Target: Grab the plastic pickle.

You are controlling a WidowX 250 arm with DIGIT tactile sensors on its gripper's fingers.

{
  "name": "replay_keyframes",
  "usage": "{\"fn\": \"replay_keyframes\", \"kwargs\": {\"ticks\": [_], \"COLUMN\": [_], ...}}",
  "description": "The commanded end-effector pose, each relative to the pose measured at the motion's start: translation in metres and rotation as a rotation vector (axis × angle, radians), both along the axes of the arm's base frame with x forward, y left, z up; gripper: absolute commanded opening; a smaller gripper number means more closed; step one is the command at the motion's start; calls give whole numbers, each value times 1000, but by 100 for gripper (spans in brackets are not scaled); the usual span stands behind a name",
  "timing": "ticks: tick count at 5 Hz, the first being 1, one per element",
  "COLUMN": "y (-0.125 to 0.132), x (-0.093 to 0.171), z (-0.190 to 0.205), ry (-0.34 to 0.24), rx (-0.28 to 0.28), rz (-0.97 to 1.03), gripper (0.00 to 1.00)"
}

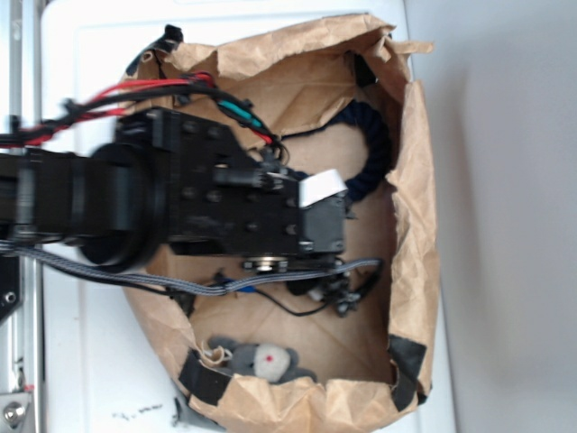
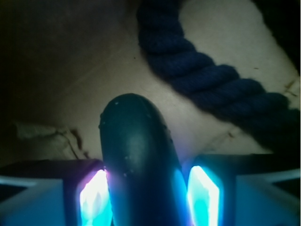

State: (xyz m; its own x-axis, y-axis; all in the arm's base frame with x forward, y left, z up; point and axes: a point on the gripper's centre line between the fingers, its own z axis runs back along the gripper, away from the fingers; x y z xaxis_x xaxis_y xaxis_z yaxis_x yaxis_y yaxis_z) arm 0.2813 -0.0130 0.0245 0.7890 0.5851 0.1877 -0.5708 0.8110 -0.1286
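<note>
Black boxy arm trailing red and black cables, white label.

Lab bench: robot arm, taped paper bin.

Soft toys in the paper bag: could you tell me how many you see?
1: the grey plush mouse lies against the bag's lower wall. The arm may hide others.

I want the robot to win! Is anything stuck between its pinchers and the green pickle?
No, nothing visible is in the way. In the wrist view the plastic pickle already sits between the gripper's two glowing pads, which lie close against its sides. The navy rope lies beyond it on the bag's floor, apart from the pickle.
</note>
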Motion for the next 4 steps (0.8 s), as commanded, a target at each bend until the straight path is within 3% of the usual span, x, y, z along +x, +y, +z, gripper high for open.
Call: {"fn": "replay_keyframes", "kwargs": {"ticks": [1, 2, 3, 4], "y": [2, 3, 8, 10], "x": [1, -10, -16, -22], "z": [36, 71, 105, 137], "ry": [-64, -76, -50, 21], "rx": [-25, -83, -133, -123], "rz": [-42, -148, -235, -328], "gripper": [0, 0, 0, 0]}}
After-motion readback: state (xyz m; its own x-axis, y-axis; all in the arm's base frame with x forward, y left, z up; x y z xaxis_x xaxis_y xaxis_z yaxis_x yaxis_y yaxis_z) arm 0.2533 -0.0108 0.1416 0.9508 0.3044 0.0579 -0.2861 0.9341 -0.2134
